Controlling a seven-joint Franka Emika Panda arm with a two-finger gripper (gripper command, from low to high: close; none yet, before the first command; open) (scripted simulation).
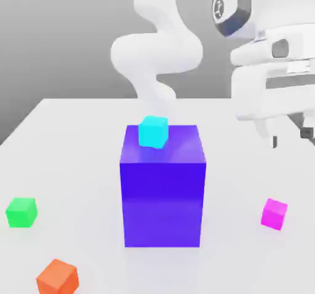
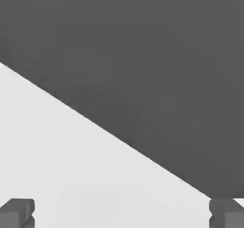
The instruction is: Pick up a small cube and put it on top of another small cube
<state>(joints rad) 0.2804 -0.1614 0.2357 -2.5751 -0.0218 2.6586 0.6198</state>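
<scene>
pink small cube (image 1: 274,214) on table, ext view; gripper (image 2: 122,215) wide open, empty, hand view.

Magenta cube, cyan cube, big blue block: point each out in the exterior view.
magenta cube (image 1: 274,214): exterior view, middle of its front face.
cyan cube (image 1: 152,132): exterior view, middle of its front face.
big blue block (image 1: 163,203): exterior view, centre of its front face.
</scene>
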